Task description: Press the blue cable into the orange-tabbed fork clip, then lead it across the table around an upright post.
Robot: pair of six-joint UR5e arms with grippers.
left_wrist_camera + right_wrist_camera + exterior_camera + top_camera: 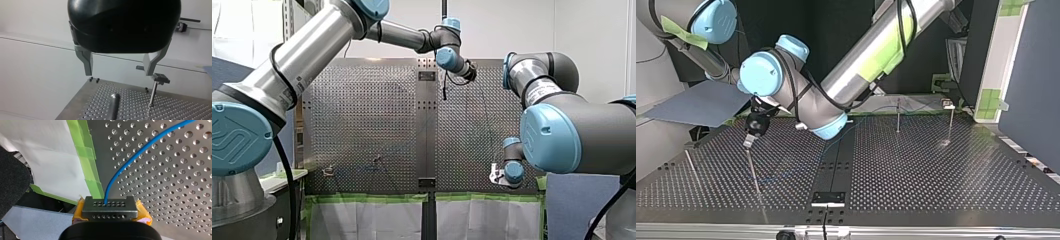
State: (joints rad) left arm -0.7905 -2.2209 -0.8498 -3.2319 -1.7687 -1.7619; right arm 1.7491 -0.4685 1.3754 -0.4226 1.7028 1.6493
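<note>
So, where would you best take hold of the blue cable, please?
Probably on the free stretch of the blue cable just ahead of my right hand, coming down from above the table and straddling it: it is thin and runs nearly straight there.

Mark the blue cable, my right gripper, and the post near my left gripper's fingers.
blue cable (136, 154): right wrist view, mid-run, ahead of the gripper.
right gripper (109, 206): right wrist view, midway between the fingertips, where the cable enters.
post (153, 94): left wrist view, middle of its shaft.
</note>
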